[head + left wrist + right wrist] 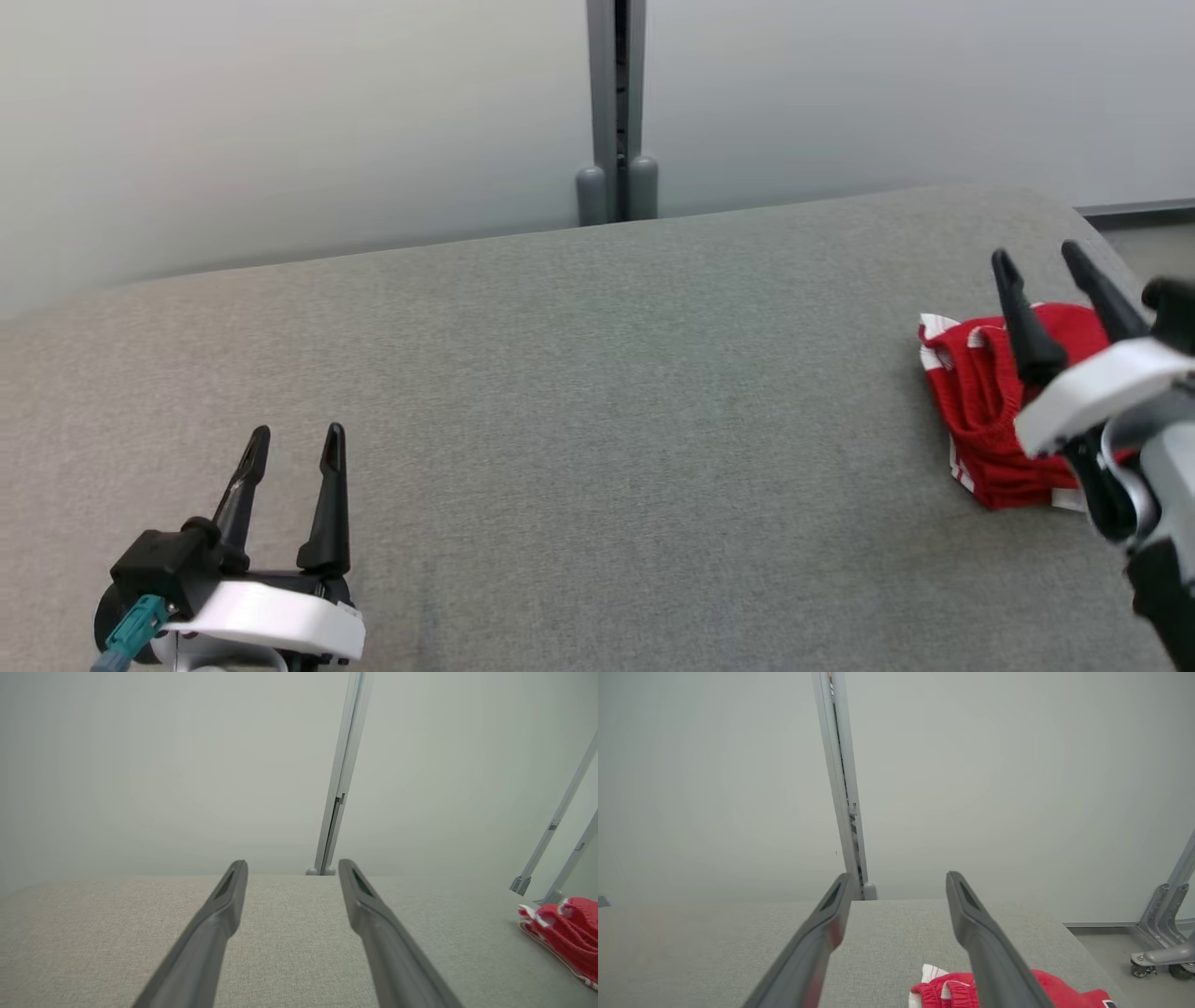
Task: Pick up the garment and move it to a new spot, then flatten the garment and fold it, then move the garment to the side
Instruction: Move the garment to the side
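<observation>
The grey fabric-covered desk [560,373] spans the head view, with pale wall panels [280,121] behind it, joined at 1 grey post [616,112]. A strip of floor [1153,247] shows past the desk's right end, and wheeled frame feet [1157,947] stand there, off the desk.

The garment [980,411], red with white trim, lies in a compact folded bundle near the desk's right edge. Its long axis seems to run away from the robot, though the right arm hides part of it.

The right gripper [1034,250] hangs over the garment with its 2 fingers spread apart and nothing between them. In the right wrist view the red cloth sits low, just beneath and beside the right-hand finger. The left gripper [297,431] is at the desk's near left, its fingers also apart and empty, well apart from the garment, which lies far to its right.

The right arm is plainly the nearer one. Any further move of the garment would likely take more than a short drop straight down for it. Nothing stands between either gripper and the cloth, but the desk edge is close.
</observation>
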You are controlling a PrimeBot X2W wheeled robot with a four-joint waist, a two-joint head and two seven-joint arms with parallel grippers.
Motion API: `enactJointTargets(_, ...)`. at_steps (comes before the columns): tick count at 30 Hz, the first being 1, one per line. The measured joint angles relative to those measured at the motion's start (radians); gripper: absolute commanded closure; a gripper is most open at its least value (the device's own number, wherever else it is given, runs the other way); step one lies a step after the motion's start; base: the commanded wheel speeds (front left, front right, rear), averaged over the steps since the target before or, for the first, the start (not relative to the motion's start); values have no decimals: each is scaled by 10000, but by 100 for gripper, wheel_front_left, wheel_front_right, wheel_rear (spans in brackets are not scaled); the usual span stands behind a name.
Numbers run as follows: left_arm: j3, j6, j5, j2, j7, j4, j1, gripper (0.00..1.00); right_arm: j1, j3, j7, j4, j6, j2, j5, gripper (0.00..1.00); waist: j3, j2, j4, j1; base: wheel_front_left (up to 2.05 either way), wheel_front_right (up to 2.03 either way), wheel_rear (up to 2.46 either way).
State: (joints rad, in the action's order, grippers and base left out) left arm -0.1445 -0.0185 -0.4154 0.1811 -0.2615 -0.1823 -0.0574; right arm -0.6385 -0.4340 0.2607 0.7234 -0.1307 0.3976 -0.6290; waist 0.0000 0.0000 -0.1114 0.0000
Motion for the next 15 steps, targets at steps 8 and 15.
enactJointTargets(8, 274, -180, -58, -201, -2, 192, 528, 0, 3603, 2531, 8, -3271, 0, -1212, 1946, 0, -238, 0, 775, -1, 0, 0, 0)
enactJointTargets(15, 523, -35, 90, -523, -2, -213, 748, 0, 4803, 3296, 8, -4092, 0, -2144, 2696, 0, -311, 0, 1101, 0, 0, 0, 0)
